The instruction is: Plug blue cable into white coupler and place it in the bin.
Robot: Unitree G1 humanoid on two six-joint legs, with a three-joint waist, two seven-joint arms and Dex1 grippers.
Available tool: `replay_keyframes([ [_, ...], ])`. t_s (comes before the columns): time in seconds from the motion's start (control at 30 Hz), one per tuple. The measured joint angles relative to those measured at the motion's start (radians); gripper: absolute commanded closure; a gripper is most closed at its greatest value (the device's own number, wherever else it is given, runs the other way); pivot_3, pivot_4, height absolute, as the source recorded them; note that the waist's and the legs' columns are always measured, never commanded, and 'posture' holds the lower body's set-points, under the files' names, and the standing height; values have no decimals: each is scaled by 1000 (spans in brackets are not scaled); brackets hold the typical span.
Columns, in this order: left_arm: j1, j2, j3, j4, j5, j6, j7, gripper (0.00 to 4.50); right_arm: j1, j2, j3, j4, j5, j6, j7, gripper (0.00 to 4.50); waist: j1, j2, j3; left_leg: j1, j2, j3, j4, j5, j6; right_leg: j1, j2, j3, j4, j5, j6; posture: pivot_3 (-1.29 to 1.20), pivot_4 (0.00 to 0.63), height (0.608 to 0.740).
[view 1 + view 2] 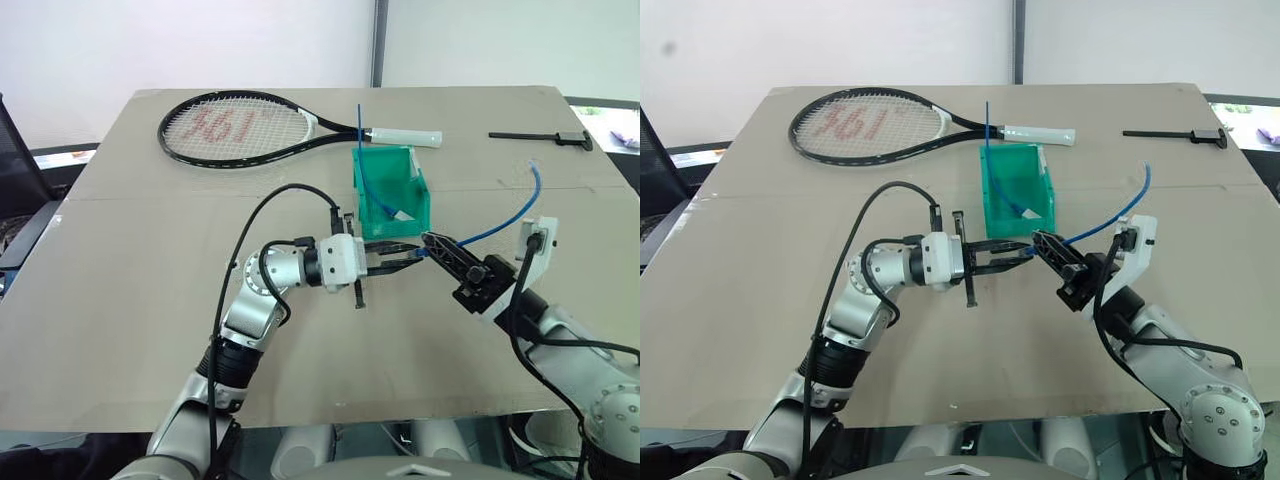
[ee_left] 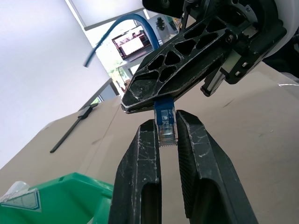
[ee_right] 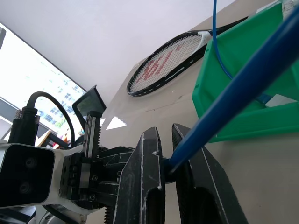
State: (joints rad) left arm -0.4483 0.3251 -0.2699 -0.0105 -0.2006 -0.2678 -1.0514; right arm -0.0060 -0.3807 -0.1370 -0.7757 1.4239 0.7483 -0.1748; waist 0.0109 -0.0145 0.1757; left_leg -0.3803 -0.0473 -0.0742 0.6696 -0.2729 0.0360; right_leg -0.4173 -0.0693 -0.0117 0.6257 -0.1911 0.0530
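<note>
Left wrist view: the left tool (image 1: 412, 253) is clamped on the clear plug (image 2: 167, 128) at the tip of the blue cable (image 1: 500, 228), the plug sitting lengthwise between its two black fingers. The right tool (image 1: 430, 241) pinches the blue sheath just behind that plug. Both tools are closed tight, tip to tip, in the air above the middle of the bench (image 1: 150, 300).

From the head cameras, the two tools point at each other, the left reaching across from the robot's left and the right angling in from the robot's right. The cable's long axis runs back from the meeting point over the right arm, then curves up toward the bench's right edge, with its free end in the air.

The bin (image 1: 415, 190) stands on the bench just beyond the tools, toward the far edge, its cut-away front facing the robot. A stiff straight blue cable (image 1: 360, 125) stands up out of it. A small white piece (image 1: 402, 214) lies on the bin's floor; whether that is the white coupler cannot be told, and no coupler shows on the plug. A tennis racket (image 1: 235, 128) lies along the far edge.

The coming move appears to hinge on the plug's line. It points along the left tool's fingers, so any socket would have to meet it on that axis, and the bin is about equally near both arms.
</note>
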Motion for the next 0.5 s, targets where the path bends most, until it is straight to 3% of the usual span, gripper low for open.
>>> replay_keyframes([
  [0.03,0,0,0,0,0,0,0,4500,0,-4,2,1,1,-4,0,4441,0,0,0,0,0,0,0,0,0,0,0,0,0,0,0,0,150,740],
  [0.2,39,14,26,-42,-45,93,30,2239,0,-27,24,12,27,-16,6,4500,-1,0,0,0,0,0,0,0,0,0,0,0,0,0,0,0,150,740],
  [0.33,109,114,124,-76,-128,230,48,343,-6,-51,24,38,37,-23,26,4500,-14,0,0,0,2,0,0,0,0,0,1,0,0,-1,1,0,150,740],
  [0.37,131,143,154,-80,-147,261,51,73,-8,-55,23,49,37,-26,33,4500,-17,0,0,0,2,0,0,0,0,0,1,0,0,-1,2,0,150,740],
  [0.5,241,293,342,-96,-244,413,68,73,-65,-65,36,125,34,-30,89,4500,-30,0,1,1,3,0,-1,0,0,-1,3,0,0,-1,2,0,150,740],
])
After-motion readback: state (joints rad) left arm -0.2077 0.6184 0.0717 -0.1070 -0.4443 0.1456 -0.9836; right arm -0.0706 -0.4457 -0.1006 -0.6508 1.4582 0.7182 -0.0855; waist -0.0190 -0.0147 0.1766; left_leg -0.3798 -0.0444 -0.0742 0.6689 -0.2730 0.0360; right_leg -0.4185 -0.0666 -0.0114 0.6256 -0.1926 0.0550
